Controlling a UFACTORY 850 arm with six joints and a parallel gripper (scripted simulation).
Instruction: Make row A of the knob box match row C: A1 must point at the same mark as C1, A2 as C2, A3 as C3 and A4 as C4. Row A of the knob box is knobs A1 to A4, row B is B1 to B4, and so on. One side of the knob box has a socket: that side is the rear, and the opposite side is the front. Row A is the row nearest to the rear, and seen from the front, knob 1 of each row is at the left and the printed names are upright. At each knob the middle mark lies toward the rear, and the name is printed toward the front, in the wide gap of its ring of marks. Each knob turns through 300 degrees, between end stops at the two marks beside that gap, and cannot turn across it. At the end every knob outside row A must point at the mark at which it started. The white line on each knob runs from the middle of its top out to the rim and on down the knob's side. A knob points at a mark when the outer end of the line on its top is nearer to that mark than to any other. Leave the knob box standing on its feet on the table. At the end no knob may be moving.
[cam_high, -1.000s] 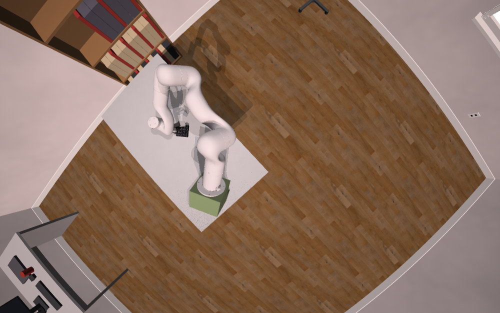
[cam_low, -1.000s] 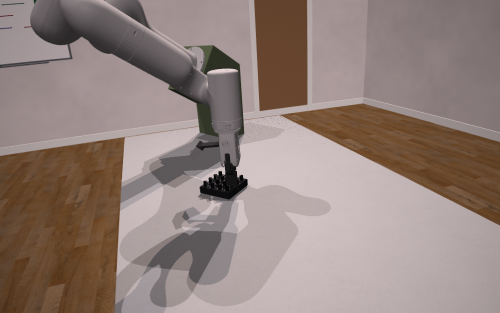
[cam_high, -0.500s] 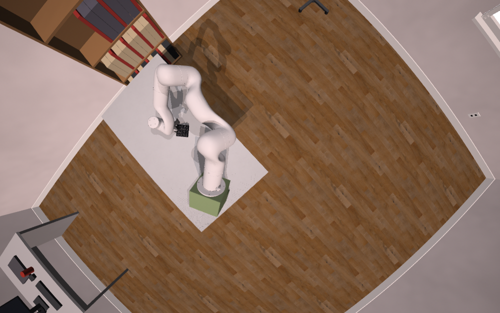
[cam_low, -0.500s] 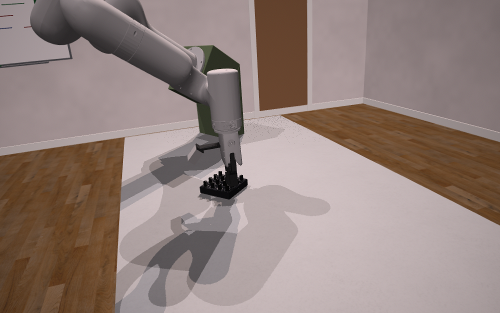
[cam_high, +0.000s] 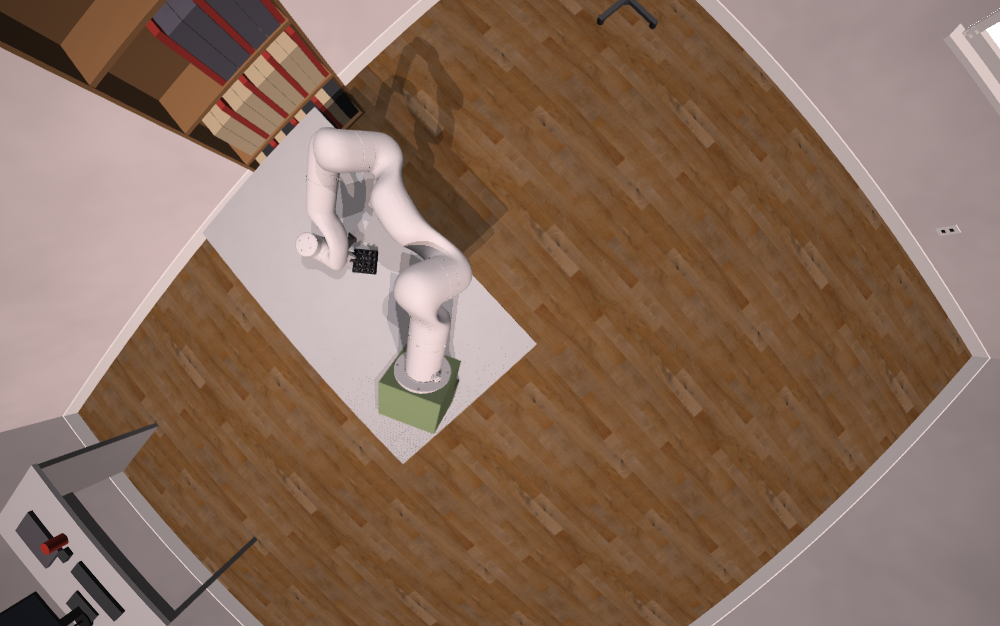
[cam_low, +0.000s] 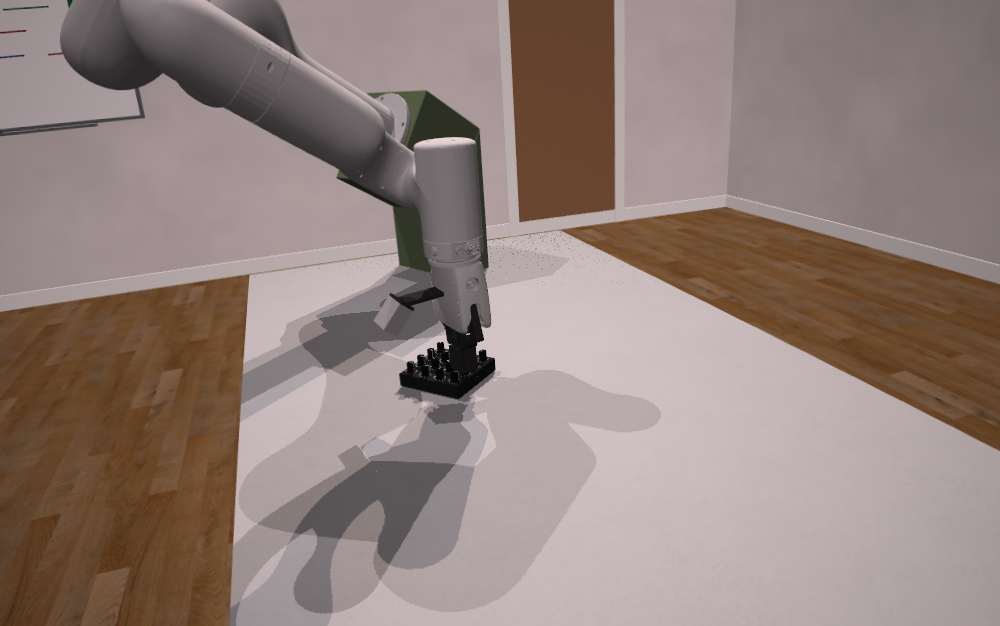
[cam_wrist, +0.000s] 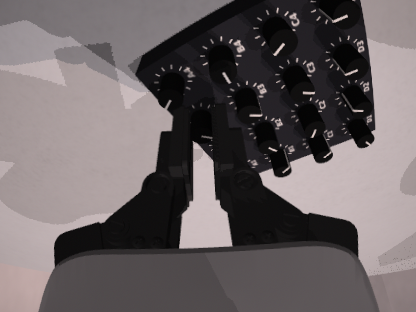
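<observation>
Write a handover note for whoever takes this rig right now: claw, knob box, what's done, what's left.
Claw: shut on a row A knob, apparently A3, next to A4.
Knob box: level on the white floor mat, under the wrist.
Done: cannot be confirmed; the marks are too small to compare A with C.
Left: check A1 to A4 against C1 to C4, finish any that differ, release, and leave the other rows untouched.
</observation>
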